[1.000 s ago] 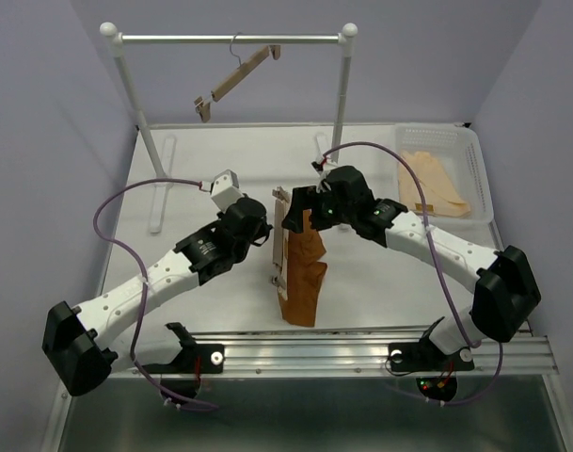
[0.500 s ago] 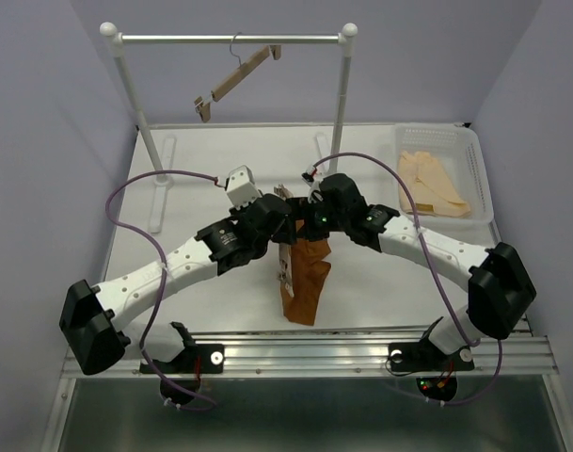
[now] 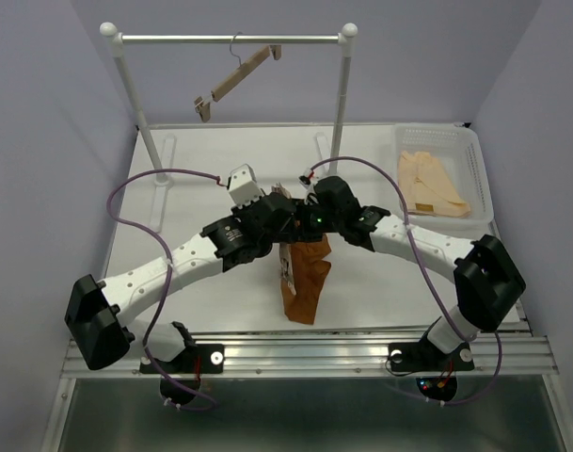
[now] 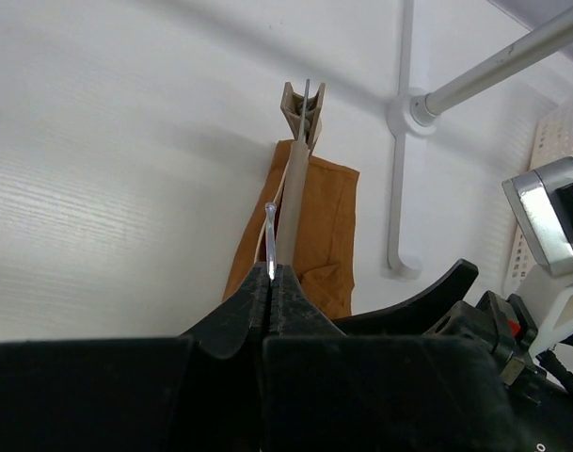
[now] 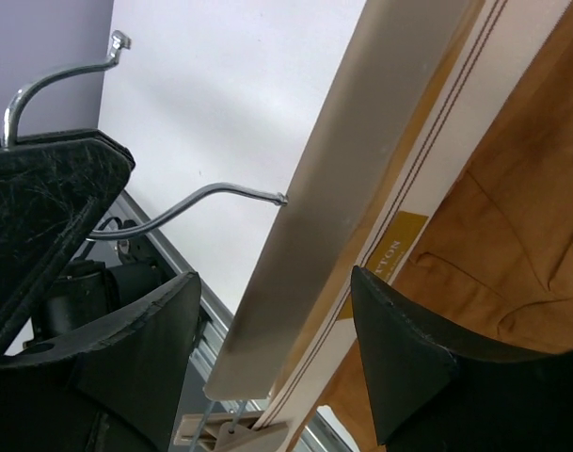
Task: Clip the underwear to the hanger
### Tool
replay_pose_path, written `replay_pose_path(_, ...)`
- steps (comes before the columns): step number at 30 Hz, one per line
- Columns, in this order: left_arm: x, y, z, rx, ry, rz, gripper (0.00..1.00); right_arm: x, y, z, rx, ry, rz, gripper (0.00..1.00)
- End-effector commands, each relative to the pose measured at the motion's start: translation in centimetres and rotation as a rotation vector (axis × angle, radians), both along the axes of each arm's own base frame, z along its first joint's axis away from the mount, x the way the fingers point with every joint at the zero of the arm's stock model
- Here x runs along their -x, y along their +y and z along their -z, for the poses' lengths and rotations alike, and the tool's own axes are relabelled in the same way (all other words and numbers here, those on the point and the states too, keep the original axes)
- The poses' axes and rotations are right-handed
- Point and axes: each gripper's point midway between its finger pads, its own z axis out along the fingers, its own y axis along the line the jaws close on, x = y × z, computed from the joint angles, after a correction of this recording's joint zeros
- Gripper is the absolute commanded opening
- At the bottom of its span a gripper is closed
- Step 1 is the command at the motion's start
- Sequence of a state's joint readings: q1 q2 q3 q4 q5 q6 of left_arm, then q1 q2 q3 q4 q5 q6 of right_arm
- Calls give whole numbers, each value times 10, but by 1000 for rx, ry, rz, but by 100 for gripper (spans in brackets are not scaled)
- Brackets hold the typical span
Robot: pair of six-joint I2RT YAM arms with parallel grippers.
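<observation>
Pale wood down the middle of the overhead frame: the hanger (image 3: 285,266) is a short upright strip between the claws, and the underwear (image 3: 303,287) spreads beside and below it, towards the lower centre. Both arms crowd the bar's upper half. The left claw (image 4: 270,282) is pressed together on the hanger's wire hook (image 4: 270,240), and from its wrist view the bar points straight away up the frame.

The right claw (image 5: 272,301) is the one to watch. Its fingers (image 5: 408,367) are spread on either side of the bar, and I can't see them pressing it. In that view the bar slants from lower left to upper right. The striped waistband (image 5: 427,188) lies right along its right edge, with rust-brown cloth beyond. A clip (image 5: 231,435) peeks in at the bottom edge, further down the bar than the fingers. My read is that the right claw, already astride the wood, has to work along that slant towards the clip.
</observation>
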State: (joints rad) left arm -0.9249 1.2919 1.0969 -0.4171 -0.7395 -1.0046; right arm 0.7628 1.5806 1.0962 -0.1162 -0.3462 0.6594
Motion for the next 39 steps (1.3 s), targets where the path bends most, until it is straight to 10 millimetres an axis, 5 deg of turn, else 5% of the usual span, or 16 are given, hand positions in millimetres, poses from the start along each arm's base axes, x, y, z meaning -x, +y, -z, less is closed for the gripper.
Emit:
replay_pose_path(1,-10,0,-33,42,-78,-68,0,0,14,-4,-43,-17,-17,70)
replay_pose_path(6,-10,-5,-31,26,-67,-74,0,-2,16,5,-34,4,-4,65)
replay_pose_path(16,-8,-7,-36,35,-76,-63,0,-4,17,2,-52,-4,6,23)
replay_pose_path(17,-8,-8,-35,35,-74,-58,3,-3,17,0,-56,-5,3,21)
replay_pose_path(18,-8,-11,-38,47,-78,-47,21,-3,17,0,-56,-4,2,16)
replay_pose_path(22,-7,-13,-49,78,-109,-13,49,-5,16,-10,-66,-32,10,10)
replay_pose_path(28,-1,-5,-71,122,-165,12,78,-12,12,-24,-73,-88,37,4)
replay_pose_path(29,1,-5,-73,129,-167,18,95,-13,13,-27,-74,-97,35,4)
replay_pose_path(33,9,11,-95,166,-214,8,99,-32,4,-46,-97,-142,64,4)
replay_pose_path(39,25,49,-121,237,-306,-53,99,-75,-13,-105,-152,-287,158,4)
